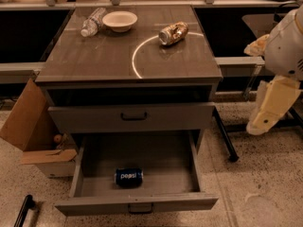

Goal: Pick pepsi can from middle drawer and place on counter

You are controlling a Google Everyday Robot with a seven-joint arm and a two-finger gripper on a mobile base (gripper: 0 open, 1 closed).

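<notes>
The pepsi can (129,177), dark blue with white lettering, lies on its side on the grey floor of the open middle drawer (165,164), near its front. The counter (94,56) is the wood-grain cabinet top with a thin white circle. My gripper (265,115) hangs as a cream-coloured piece at the right edge of the camera view, beside the cabinet, well right of and above the can. It holds nothing that I can see.
On the counter lie a gold-tan can (173,33) on its side, a white bowl (120,20) and a clear plastic bottle (92,21). A closed drawer front (132,117) sits above the open one. A cardboard box (33,131) stands on the floor at left.
</notes>
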